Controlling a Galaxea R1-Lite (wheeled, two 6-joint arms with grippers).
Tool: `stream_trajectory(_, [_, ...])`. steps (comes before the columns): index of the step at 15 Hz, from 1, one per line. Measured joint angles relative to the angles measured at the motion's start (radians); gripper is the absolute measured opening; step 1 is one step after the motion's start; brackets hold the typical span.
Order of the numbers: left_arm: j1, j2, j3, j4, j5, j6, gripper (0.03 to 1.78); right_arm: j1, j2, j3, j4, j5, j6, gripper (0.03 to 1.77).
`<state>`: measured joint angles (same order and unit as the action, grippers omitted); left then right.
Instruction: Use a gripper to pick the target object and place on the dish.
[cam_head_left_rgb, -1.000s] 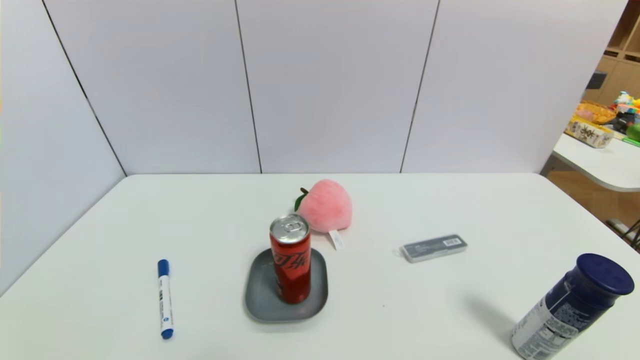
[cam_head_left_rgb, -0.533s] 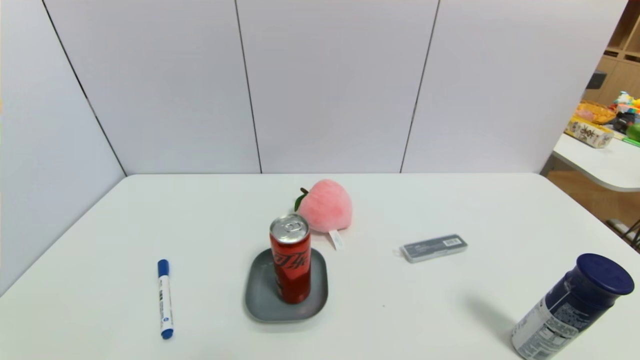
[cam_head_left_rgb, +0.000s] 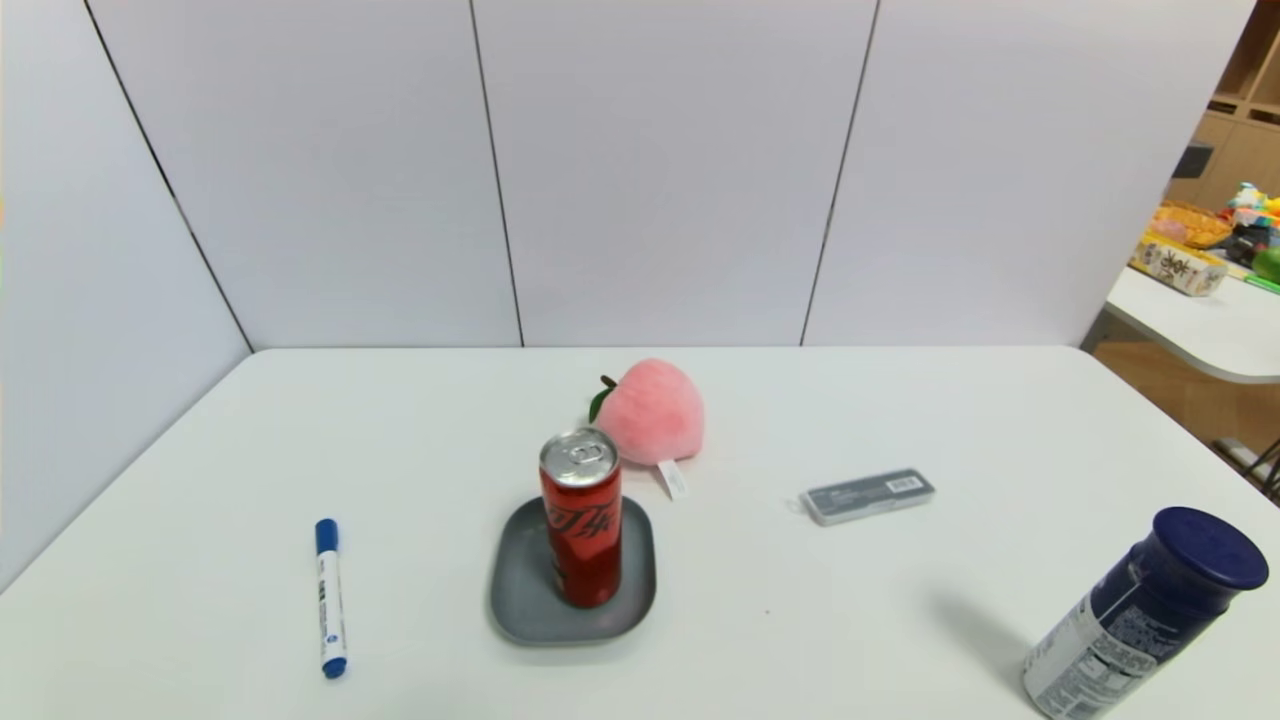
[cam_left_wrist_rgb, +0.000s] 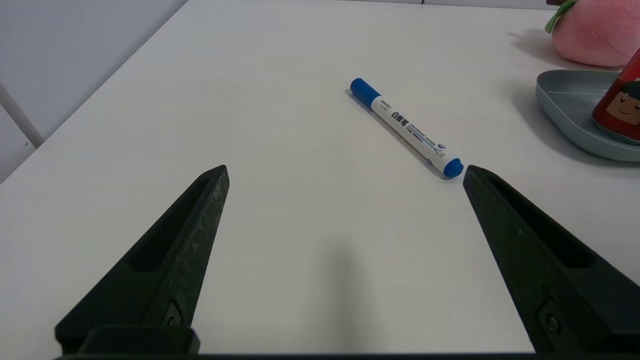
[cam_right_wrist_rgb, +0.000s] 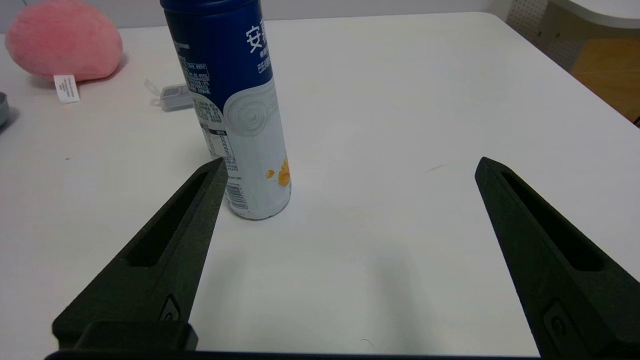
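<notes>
The slim red soda can (cam_head_left_rgb: 582, 520) stands upright on the grey-blue square dish (cam_head_left_rgb: 520, 590) in the middle of the white table. The left wrist view catches the can's lower part (cam_left_wrist_rgb: 620, 100) and the dish's rim (cam_left_wrist_rgb: 560, 95) off to one side. Neither arm shows in the head view. My left gripper (cam_left_wrist_rgb: 345, 170) is open over bare table near the front left, with nothing between its fingers. My right gripper (cam_right_wrist_rgb: 350, 165) is open too, low over the table at the front right, beside the blue canister.
A blue-capped white marker (cam_head_left_rgb: 329, 597) lies left of the dish. A pink plush peach (cam_head_left_rgb: 650, 412) sits just behind the dish. A small grey case (cam_head_left_rgb: 867, 496) lies to the right. The dark blue canister (cam_head_left_rgb: 1140, 615) stands at the front right, close to one right finger (cam_right_wrist_rgb: 165, 250).
</notes>
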<state>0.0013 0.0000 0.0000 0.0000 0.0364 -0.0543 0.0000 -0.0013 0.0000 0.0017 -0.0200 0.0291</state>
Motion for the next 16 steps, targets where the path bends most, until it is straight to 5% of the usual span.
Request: stream_trajectory(16, [0.0, 0.0, 0.0, 0.0, 0.0, 0.0, 1.69, 0.0, 0.0, 0.0, 0.001, 0.0, -0.002, 1.71])
